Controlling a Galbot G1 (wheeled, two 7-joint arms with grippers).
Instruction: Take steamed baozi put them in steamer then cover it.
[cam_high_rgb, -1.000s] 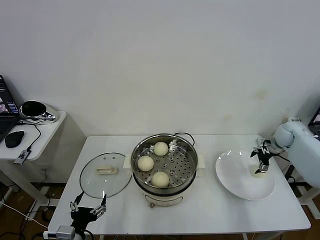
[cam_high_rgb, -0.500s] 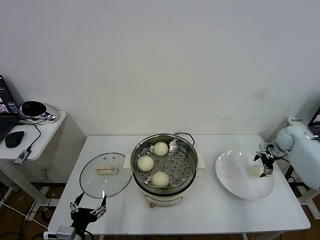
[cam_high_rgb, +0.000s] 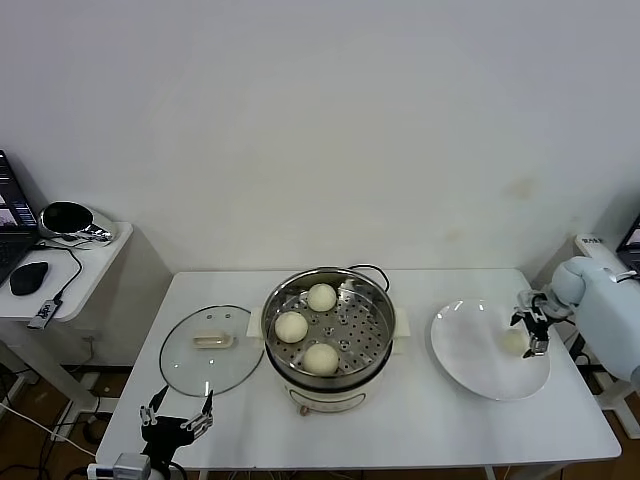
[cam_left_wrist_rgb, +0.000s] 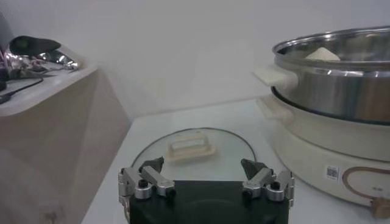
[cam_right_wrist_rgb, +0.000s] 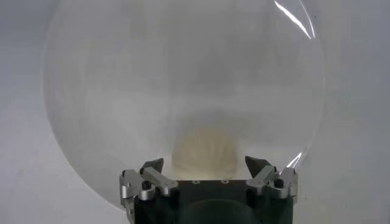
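The steamer (cam_high_rgb: 378, 322) stands mid-table with three baozi in it (cam_high_rgb: 321, 297), (cam_high_rgb: 291, 326), (cam_high_rgb: 321, 358). One more baozi (cam_high_rgb: 514, 341) lies on the white plate (cam_high_rgb: 480, 365) at the right. My right gripper (cam_high_rgb: 534, 334) hangs open just to the right of this bun; in the right wrist view the baozi (cam_right_wrist_rgb: 205, 152) sits just ahead of the spread right gripper (cam_right_wrist_rgb: 207, 165), untouched. The glass cover (cam_high_rgb: 210, 348) lies flat on the table left of the steamer. At the table's near left edge my left gripper (cam_high_rgb: 177, 420) waits open in front of the cover (cam_left_wrist_rgb: 192, 149).
A low side table (cam_high_rgb: 70, 270) with a mouse, cables and a dark bowl stands left of the work table. In the left wrist view the steamer (cam_left_wrist_rgb: 341, 79) and its pot base rise close by, past the cover. A cord runs behind the pot.
My right gripper has shifted slightly rightward over the plate, uncovering the baozi, which stays where it lay. The left arm has not moved.
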